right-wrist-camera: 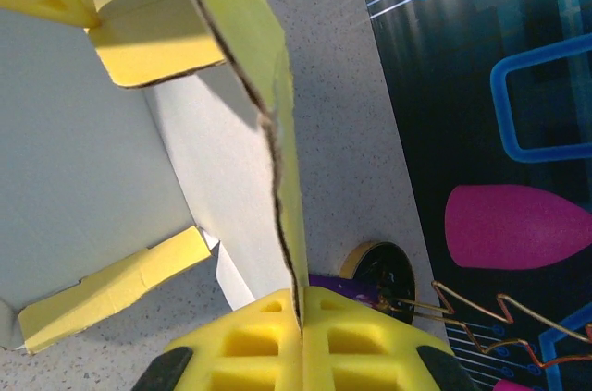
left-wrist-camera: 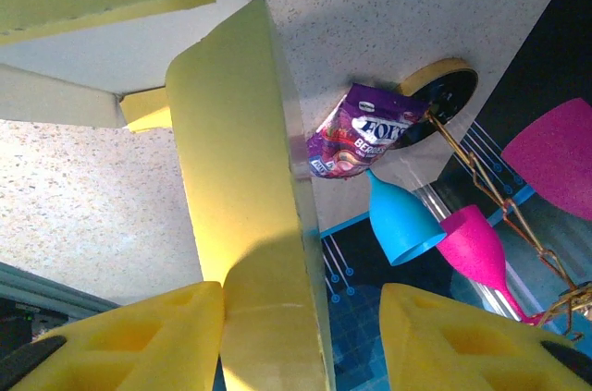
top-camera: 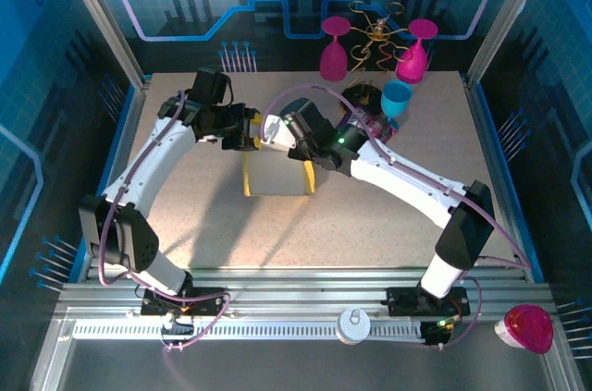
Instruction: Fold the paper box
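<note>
The yellow paper box [top-camera: 277, 177] lies partly folded mid-table, its pale inside facing up. In the right wrist view my right gripper [right-wrist-camera: 302, 303] is shut on the edge of an upright wall of the paper box [right-wrist-camera: 268, 58]. From above, the right gripper [top-camera: 275, 135] sits at the box's far edge. My left gripper [top-camera: 248, 128] is just left of it. In the left wrist view the left gripper [left-wrist-camera: 303, 297] is open around a raised yellow wall [left-wrist-camera: 236, 160]. That wall touches the left finger [left-wrist-camera: 148, 336] and stands apart from the right one.
A purple snack packet [top-camera: 370, 123], a blue cup [top-camera: 396, 100], two pink glasses [top-camera: 334, 49] and a gold wire stand [top-camera: 377, 32] crowd the far right. A pink object [top-camera: 527, 328] and a white disc [top-camera: 353, 324] lie on the near rail.
</note>
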`<state>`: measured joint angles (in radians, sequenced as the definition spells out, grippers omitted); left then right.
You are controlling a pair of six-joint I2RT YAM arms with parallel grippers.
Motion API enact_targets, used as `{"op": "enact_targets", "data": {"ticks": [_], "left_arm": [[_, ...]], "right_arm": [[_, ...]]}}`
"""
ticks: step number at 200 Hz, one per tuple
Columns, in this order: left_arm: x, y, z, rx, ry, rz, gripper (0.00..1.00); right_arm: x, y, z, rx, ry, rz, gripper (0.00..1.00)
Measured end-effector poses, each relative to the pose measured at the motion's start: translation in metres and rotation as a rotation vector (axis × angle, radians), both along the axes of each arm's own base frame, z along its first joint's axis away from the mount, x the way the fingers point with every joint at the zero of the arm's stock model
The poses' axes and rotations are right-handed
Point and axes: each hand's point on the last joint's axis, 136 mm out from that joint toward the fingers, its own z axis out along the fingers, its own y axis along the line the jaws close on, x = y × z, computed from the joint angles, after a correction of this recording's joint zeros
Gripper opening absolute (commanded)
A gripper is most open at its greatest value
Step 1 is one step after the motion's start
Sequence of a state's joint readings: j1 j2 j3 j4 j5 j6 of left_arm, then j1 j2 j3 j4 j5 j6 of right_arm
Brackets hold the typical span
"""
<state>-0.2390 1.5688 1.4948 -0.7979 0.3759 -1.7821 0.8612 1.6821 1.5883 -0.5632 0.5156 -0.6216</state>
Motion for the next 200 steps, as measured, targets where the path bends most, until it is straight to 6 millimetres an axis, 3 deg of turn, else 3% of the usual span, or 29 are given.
{"op": "enact_targets", "data": {"ticks": [120, 161, 200], "left_arm": [[0.001, -0.004, -0.013, -0.025, 0.016, -0.003, 0.43], [-0.002, -0.005, -0.021, -0.023, 0.031, -0.02, 0.28], [-0.002, -0.006, -0.023, -0.026, 0.031, -0.026, 0.21]], "right_arm": [[-0.008, 0.005, -0.008, -0.012, -0.022, 0.032, 0.0], [-0.007, 0.004, -0.007, -0.02, -0.03, 0.031, 0.0], [-0.009, 0.004, -0.009, -0.021, -0.029, 0.033, 0.0]]}}
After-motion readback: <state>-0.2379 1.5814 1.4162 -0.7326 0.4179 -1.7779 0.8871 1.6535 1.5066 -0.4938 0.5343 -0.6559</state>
